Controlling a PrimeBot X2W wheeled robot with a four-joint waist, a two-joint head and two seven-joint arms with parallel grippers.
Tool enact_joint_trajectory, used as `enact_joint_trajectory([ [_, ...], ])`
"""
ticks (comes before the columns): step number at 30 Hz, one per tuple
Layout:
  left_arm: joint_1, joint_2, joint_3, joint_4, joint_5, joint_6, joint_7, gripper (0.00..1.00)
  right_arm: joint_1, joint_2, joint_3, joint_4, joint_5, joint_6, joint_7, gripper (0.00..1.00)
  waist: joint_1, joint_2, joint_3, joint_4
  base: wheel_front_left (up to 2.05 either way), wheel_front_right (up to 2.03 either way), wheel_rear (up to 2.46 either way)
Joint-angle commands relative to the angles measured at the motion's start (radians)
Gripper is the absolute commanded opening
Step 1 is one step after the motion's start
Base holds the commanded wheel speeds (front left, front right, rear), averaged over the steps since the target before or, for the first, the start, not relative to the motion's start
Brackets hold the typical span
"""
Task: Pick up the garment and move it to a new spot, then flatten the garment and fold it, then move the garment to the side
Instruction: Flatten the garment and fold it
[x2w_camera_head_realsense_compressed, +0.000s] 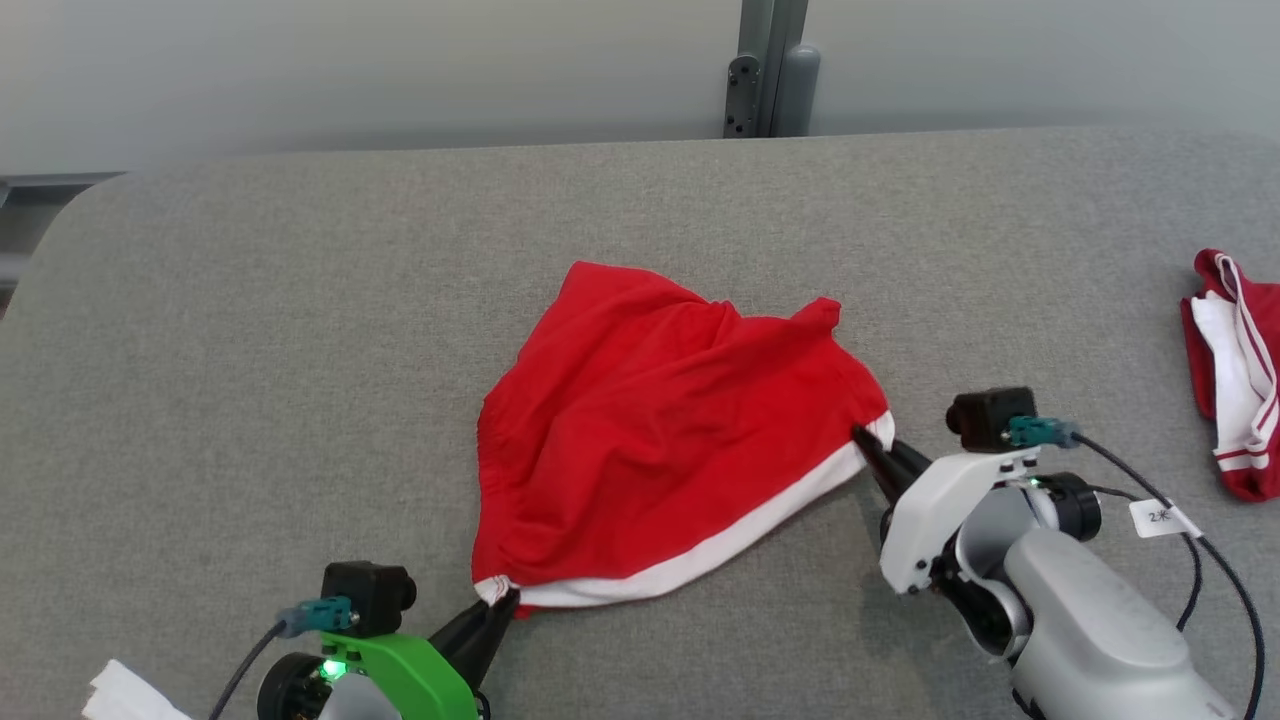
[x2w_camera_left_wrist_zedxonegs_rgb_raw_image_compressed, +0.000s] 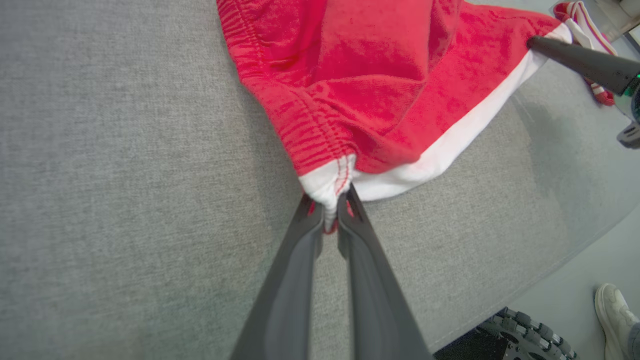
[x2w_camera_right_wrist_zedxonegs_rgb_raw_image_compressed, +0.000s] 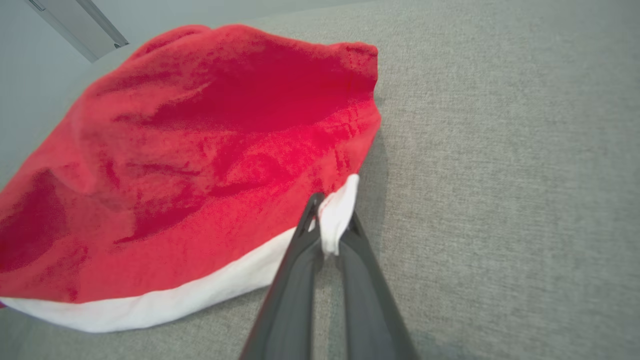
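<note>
The garment (x2w_camera_head_realsense_compressed: 660, 440) is red with a white band along its near edge and lies rumpled in the middle of the grey table (x2w_camera_head_realsense_compressed: 250, 330). My left gripper (x2w_camera_head_realsense_compressed: 505, 600) is shut on the garment's near left corner; in the left wrist view the white corner (x2w_camera_left_wrist_zedxonegs_rgb_raw_image_compressed: 327, 187) is pinched between the dark fingers (x2w_camera_left_wrist_zedxonegs_rgb_raw_image_compressed: 300, 260). My right gripper (x2w_camera_head_realsense_compressed: 862, 438) is shut on the right end of the white band, and the right wrist view shows that corner (x2w_camera_right_wrist_zedxonegs_rgb_raw_image_compressed: 337, 215) clamped between its fingers (x2w_camera_right_wrist_zedxonegs_rgb_raw_image_compressed: 295, 280). The garment (x2w_camera_right_wrist_zedxonegs_rgb_raw_image_compressed: 200, 150) bulges between the two grips.
A second red and white garment (x2w_camera_head_realsense_compressed: 1235, 370) lies at the table's right edge. Something white (x2w_camera_head_realsense_compressed: 120, 695) sits at the lower left corner. A grey post (x2w_camera_head_realsense_compressed: 770, 70) stands behind the table. A person's shoe (x2w_camera_left_wrist_zedxonegs_rgb_raw_image_compressed: 615, 310) and a wheel (x2w_camera_left_wrist_zedxonegs_rgb_raw_image_compressed: 530, 332) are on the floor.
</note>
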Motion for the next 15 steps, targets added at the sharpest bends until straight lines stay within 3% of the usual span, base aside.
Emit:
enact_joint_trajectory([
  [1,0.018,0.018,0.014,-0.055,-0.026,0.000,-0.001,0.00,0.014,-0.029,-0.020,-0.060,0.041,0.000,-0.022,0.00,0.0000,0.0000,-0.022,-0.024,0.00,0.00,0.00],
  [6,0.067,0.061,0.074,-0.359,-0.119,0.011,0.038,0.00,0.074,-0.121,-0.117,-0.368,0.170,0.000,-0.016,0.00,0.0000,0.0000,-0.042,-0.066,0.00,0.00,0.00],
  [9,0.074,0.100,0.126,-0.576,-0.158,0.044,0.076,0.00,0.108,-0.162,-0.211,-0.592,0.221,0.000,0.028,0.00,0.0000,0.0000,-0.044,-0.098,0.00,0.00,0.00],
  [15,-0.057,0.151,0.206,-0.852,-0.237,0.096,0.195,0.00,0.051,-0.133,-0.399,-0.884,0.239,0.000,0.173,0.00,0.0000,0.0000,0.006,-0.141,0.00,0.00,0.00],
])
